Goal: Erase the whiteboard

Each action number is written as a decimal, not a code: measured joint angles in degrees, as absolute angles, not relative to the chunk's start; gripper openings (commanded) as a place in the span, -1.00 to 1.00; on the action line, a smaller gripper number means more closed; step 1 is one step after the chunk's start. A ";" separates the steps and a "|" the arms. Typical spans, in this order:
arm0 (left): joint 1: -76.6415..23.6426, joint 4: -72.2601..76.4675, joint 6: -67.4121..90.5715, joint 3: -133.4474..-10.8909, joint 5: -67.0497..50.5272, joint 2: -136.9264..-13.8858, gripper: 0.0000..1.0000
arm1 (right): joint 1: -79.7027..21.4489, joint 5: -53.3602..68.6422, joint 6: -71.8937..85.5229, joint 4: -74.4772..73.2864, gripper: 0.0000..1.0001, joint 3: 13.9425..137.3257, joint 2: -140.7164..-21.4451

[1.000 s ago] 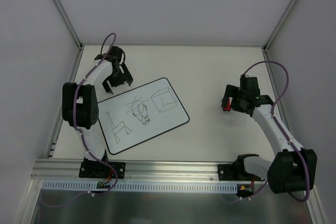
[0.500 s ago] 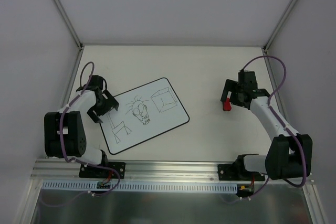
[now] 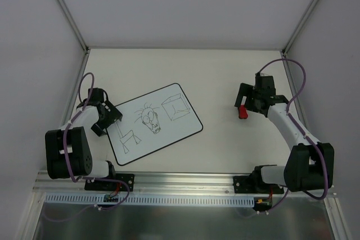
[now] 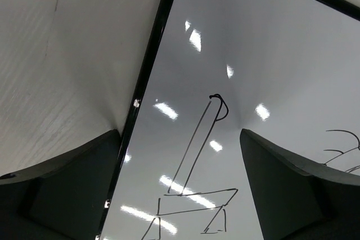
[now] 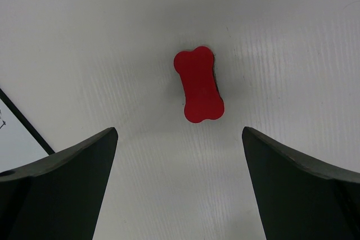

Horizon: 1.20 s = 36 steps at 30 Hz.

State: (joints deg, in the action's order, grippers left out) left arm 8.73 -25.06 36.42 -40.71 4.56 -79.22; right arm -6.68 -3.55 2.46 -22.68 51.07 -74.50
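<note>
Left gripper (image 4: 180, 134) is hanging low with its fingers spread, straddling the black side border of the whiteboard (image 3: 163, 117). One finger is sitting over the bare table (image 3: 219, 71), the other over the board's line sketches. Right gripper (image 5: 179, 132) is likewise gaping wide, pinching nothing. The red bone-shaped eraser (image 5: 198, 85) is lying on the table just ahead of it, centred between the fingers. The whiteboard's corner is showing far to its left.

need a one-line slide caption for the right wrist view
Right gripper open over the red bone-shaped eraser lying on the table; whiteboard corner at lower left.
</note>
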 measured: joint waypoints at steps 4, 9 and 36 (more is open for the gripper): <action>8.75 -24.12 35.79 -40.36 4.10 -79.44 0.70 | -6.68 -3.29 2.35 -22.37 0.99 51.07 -74.50; 8.73 -22.44 35.18 -40.29 2.33 -79.44 0.69 | -6.68 -3.31 2.35 -22.22 0.99 51.05 -74.72; -4.19 -17.30 37.30 -40.58 -3.16 -80.47 0.80 | -3.77 -4.54 2.13 -22.06 0.42 57.71 -92.27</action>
State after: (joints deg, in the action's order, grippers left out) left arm -4.19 -17.30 37.30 -40.58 -3.16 -80.47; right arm -3.77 -4.54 2.13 -22.06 57.71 -92.27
